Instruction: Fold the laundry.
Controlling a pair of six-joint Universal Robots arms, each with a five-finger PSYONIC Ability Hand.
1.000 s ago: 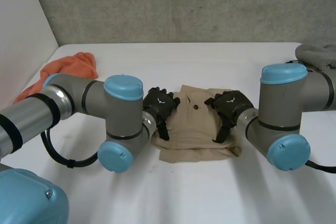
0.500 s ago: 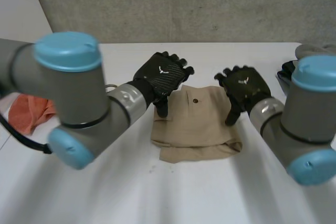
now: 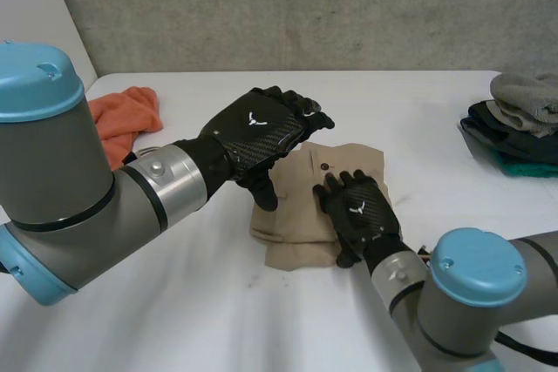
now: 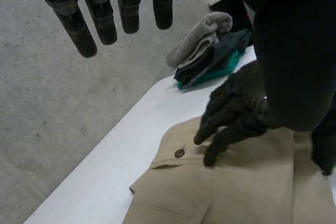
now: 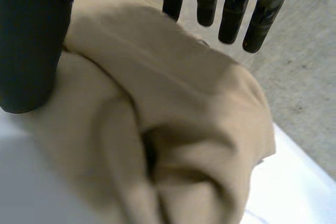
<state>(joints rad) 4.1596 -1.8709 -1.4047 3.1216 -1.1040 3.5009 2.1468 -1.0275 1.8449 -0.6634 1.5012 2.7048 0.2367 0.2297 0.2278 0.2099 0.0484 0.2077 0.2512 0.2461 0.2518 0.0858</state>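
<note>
A tan folded garment [image 3: 292, 215] with a dark button [image 3: 324, 166] lies mid-table. My left hand [image 3: 261, 132] hovers above its far left part, fingers [image 4: 100, 22] straight and spread, holding nothing. My right hand [image 3: 357, 211] rests flat on the garment's right half, fingers straight toward the button. In the left wrist view the right hand [image 4: 236, 111] lies on the tan cloth [image 4: 236, 187] near the button [image 4: 180, 153]. In the right wrist view its fingers [image 5: 226, 3] stretch out over the rumpled tan folds [image 5: 173, 103], open.
An orange cloth [image 3: 122, 115] lies crumpled at the table's far left. A stack of folded grey, dark and green clothes [image 3: 523, 124] sits at the far right edge, also seen as a pile [image 4: 210, 51] beyond the garment. White table [image 3: 418, 102] runs to a grey wall.
Both hands lifted from the garment's far part. The left hand has risen and stays above it; the right hand has drawn back toward me and come down on the right half.
</note>
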